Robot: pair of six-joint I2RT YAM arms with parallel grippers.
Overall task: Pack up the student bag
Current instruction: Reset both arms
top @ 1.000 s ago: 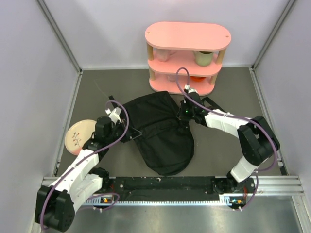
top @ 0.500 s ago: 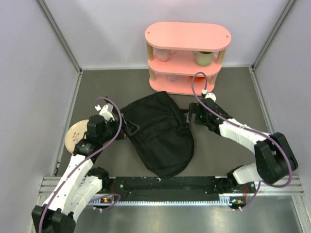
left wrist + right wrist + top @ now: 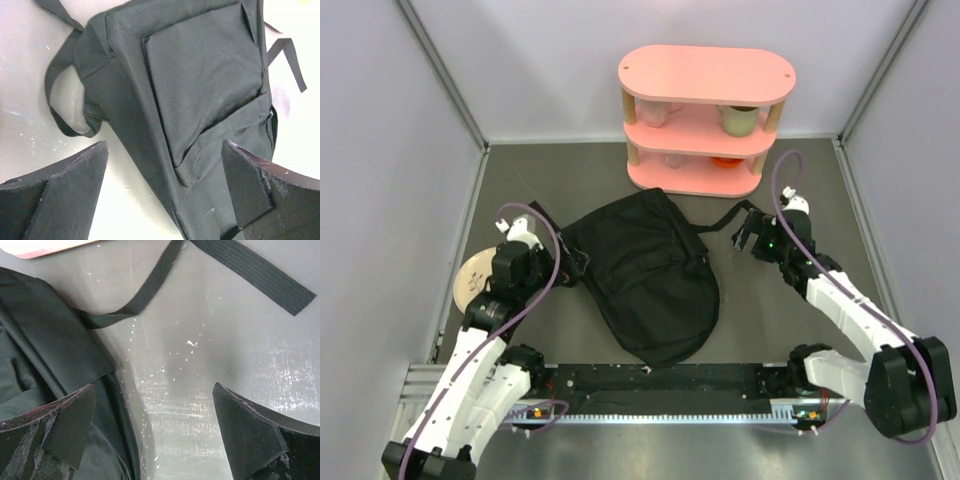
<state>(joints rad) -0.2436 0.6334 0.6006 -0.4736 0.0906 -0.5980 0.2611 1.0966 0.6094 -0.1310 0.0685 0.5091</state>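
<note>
The student bag (image 3: pixel 650 275), a floppy black backpack, lies flat in the middle of the table. Its front pocket (image 3: pixel 200 75) faces up and the zipped edge (image 3: pixel 40 345) lies at the left of the right wrist view. A thin strap (image 3: pixel 150 287) and a wider strap (image 3: pixel 250 270) trail toward the shelf. My left gripper (image 3: pixel 572 264) stands open just off the bag's left edge, and its fingers (image 3: pixel 164 150) hold nothing. My right gripper (image 3: pixel 750 232) is open to the right of the bag, over bare table (image 3: pixel 154 390), apart from the fabric.
A pink three-tier shelf (image 3: pixel 705 120) with cups stands at the back, close behind the bag. A patterned plate (image 3: pixel 472 280) lies at the left, partly under my left arm. Grey walls close in both sides, and a metal rail (image 3: pixel 670 385) runs along the near edge.
Both grippers have gone from shut on the bag's edges to open and let it go. The left arm drew back leftward, the right arm swung right; the bag settled flatter.
</note>
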